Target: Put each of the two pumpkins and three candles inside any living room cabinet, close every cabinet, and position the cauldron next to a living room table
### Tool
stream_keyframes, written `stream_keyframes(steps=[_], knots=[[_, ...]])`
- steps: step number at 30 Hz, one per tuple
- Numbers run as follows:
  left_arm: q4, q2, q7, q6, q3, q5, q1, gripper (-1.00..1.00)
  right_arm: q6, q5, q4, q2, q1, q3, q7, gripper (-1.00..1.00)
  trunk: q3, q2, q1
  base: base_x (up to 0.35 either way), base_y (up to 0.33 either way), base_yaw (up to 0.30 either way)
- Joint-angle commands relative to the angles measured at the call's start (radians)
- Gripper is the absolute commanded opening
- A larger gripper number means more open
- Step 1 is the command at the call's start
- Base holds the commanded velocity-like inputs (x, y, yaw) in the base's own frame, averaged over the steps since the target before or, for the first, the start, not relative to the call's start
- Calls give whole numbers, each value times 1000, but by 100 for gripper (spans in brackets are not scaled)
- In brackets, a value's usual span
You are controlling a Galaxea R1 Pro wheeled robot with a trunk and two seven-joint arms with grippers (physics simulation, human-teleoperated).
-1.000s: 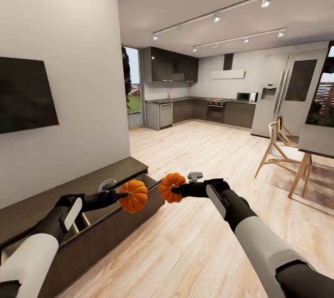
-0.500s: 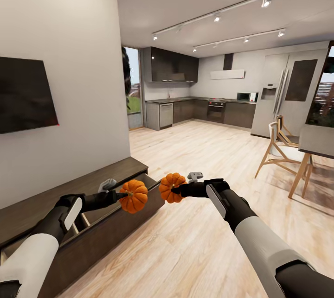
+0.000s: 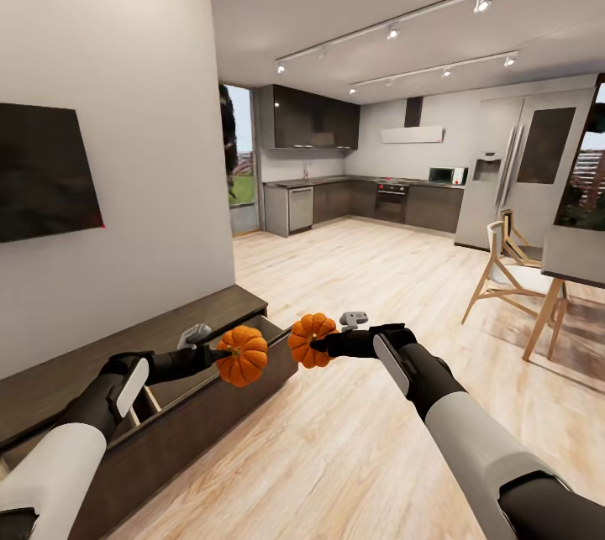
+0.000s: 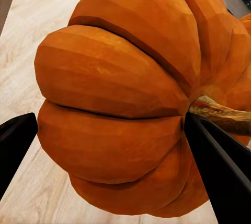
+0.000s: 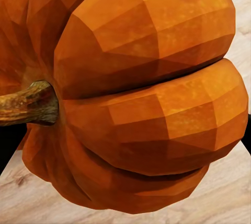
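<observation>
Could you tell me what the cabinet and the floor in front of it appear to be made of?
The cabinet looks like dark brown wood with a matte finish, faint grain showing on its top. The floor looks like light wood planking, with visible board lines and a slight sheen.

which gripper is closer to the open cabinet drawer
Left. The left gripper holds its pumpkin right by the open drawer of the cabinet. The right gripper holds the other pumpkin farther out, over the bare floor beyond the drawer's front.
</observation>
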Motion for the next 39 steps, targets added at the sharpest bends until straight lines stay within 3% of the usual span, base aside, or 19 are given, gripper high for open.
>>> stream_keyframes(steps=[1, 39], knots=[[0, 0, 0, 5, 2, 2, -1, -100, 4, -1, -1, 0, -1, 0, 0, -100, -1, -1, 0, 0, 0, 0], [0, 0, -1, 5, 2, 2, -1, -100, 4, -1, -1, 0, -1, -1, 0, -100, -1, -1, 0, 101, 0, 0]])
